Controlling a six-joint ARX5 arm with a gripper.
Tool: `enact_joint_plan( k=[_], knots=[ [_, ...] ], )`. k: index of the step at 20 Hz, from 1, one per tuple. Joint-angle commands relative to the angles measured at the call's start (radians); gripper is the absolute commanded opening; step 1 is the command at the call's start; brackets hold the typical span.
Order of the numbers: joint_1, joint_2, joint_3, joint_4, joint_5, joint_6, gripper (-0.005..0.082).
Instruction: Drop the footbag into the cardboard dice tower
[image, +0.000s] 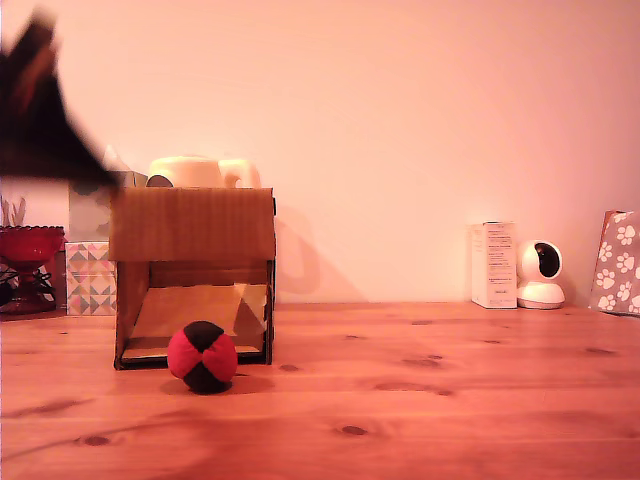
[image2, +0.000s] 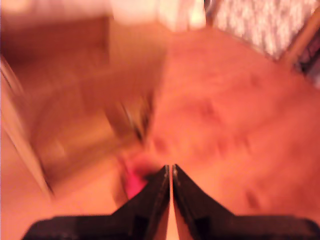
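Wooden tabletop (image: 450, 400) bears the footbag (image: 202, 356), resting just before the cardboard dice tower (image: 192, 225) opening; the gripper (image2: 171, 170), fingers pressed together and empty, hangs above; likely pre-grasp; next calls for opening, descending.

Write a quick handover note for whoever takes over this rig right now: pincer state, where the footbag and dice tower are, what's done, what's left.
Pincer: the fingers meet with nothing between them, so shut and empty; the wrist view is motion-blurred. In the exterior view the arm is a dark blur at the upper left.
Footbag: on the wooden table, right in front of the cardboard dice tower's lower opening.
Dice tower: upright toward the exterior view's left.
Done: nothing can be confirmed; the footbag is not held.
Left: open the pincer, grasp the footbag, lift it over the tower's top, release.
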Motion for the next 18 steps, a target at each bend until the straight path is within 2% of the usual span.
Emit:
enact_joint_plan(
  k=[1, 8, 13, 14, 15, 17, 18],
  knots=[
    [-0.014, 0.011, -0.029, 0.0, 0.0, -0.005, -0.0024],
    [-0.046, 0.062, -0.031, 0.009, -0.003, 0.002, -0.0024],
    [-0.068, 0.182, -0.031, 0.111, -0.003, 0.002, -0.0001],
    [-0.072, 0.211, -0.031, 0.145, -0.002, 0.002, 0.0064],
    [-0.078, 0.239, -0.031, 0.18, -0.002, 0.001, 0.0225],
    [-0.083, 0.285, -0.03, 0.246, -0.006, 0.002, 0.0669],
    [-0.084, 0.305, -0.03, 0.28, -0.011, 0.005, 0.0808]
  ],
)
